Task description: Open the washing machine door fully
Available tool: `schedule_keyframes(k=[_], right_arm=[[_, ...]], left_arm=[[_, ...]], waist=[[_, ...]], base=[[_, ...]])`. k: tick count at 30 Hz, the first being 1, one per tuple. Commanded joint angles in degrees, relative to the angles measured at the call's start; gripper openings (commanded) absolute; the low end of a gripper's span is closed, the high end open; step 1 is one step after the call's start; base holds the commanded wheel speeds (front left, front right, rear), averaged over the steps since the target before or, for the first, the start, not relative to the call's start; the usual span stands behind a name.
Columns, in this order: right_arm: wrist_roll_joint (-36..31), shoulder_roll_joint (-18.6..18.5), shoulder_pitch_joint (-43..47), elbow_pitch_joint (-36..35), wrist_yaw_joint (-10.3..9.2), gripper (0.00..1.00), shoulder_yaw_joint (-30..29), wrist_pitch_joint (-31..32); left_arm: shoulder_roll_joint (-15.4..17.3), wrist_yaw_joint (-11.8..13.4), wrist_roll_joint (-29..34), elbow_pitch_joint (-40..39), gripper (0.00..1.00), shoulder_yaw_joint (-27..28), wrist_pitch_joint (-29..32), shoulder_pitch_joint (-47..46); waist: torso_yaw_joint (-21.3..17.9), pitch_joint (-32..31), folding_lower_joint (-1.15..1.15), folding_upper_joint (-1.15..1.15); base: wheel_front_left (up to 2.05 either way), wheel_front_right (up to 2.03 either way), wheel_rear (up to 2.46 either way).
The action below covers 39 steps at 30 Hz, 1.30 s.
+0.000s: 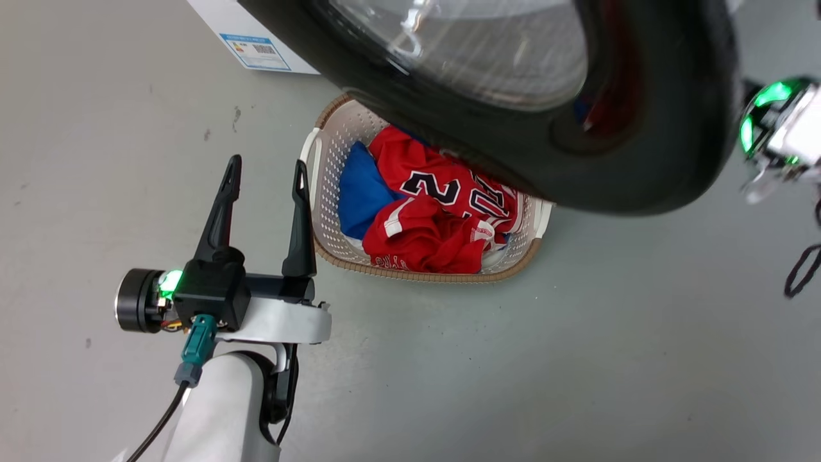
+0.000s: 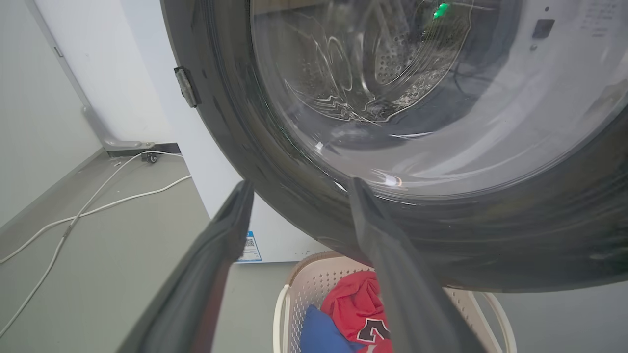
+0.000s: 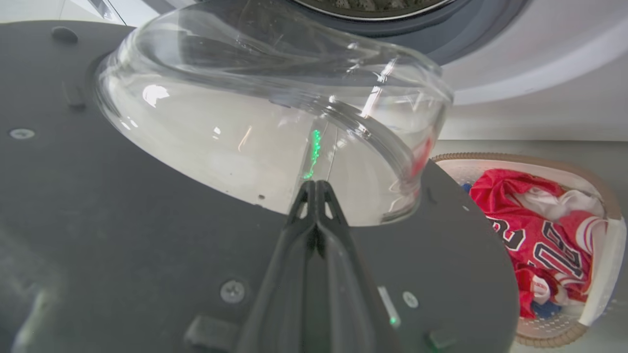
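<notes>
The washing machine door (image 1: pixel 513 160), a glossy black ring around a clear glass bowl, stands swung out from the machine and hangs over the basket. My left gripper (image 1: pixel 266 176) is open on the floor side of the door, apart from it. In the left wrist view the left gripper (image 2: pixel 299 186) points at the door (image 2: pixel 274 162) just under its rim, with the metal hinge (image 2: pixel 186 87) at upper left. My right gripper (image 3: pixel 316 185) is shut with nothing in it. Its tips rest on the door's dark inner face (image 3: pixel 122 206) at the foot of the glass bowl (image 3: pixel 235 137). My right wrist (image 1: pixel 779 125) shows past the door's edge.
A white laundry basket (image 1: pixel 321 147) with a red jersey (image 1: pixel 442 212) and blue cloth sits on the grey floor under the door. The white machine body (image 2: pixel 216 162) stands behind. White cables (image 2: pixel 83 211) trail along the floor by the wall on the left.
</notes>
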Motion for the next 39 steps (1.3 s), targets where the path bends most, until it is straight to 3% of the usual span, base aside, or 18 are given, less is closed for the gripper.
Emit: schedule_keyframes(k=[1, 19, 39], right_arm=[[0.59, 0.66, 2.36, -1.61, 0.16, 0.00, 0.66, 0.87], [2.36, 4.89, 17.78, -15.02, 0.16, 0.00, 7.90, 4.51], [2.53, 11.91, 26.13, -12.83, 0.16, 0.00, 15.95, 4.39]], left_arm=[[-0.09, -0.21, 0.52, 0.02, 1.00, 0.07, -0.16, 0.47], [-0.09, -0.09, 0.71, 0.71, 1.00, 0.61, -0.15, 4.15], [-0.09, 0.75, 0.21, 1.46, 1.00, 0.16, -0.16, 8.44]], waist=[[-0.14, -0.54, 0.00, 0.00], [-0.32, -7.02, 0.00, 0.00], [0.79, -13.73, 0.00, 0.00]], base=[[0.00, 0.00, 0.00], [0.00, 0.00, 0.00], [0.00, 0.00, 0.00]])
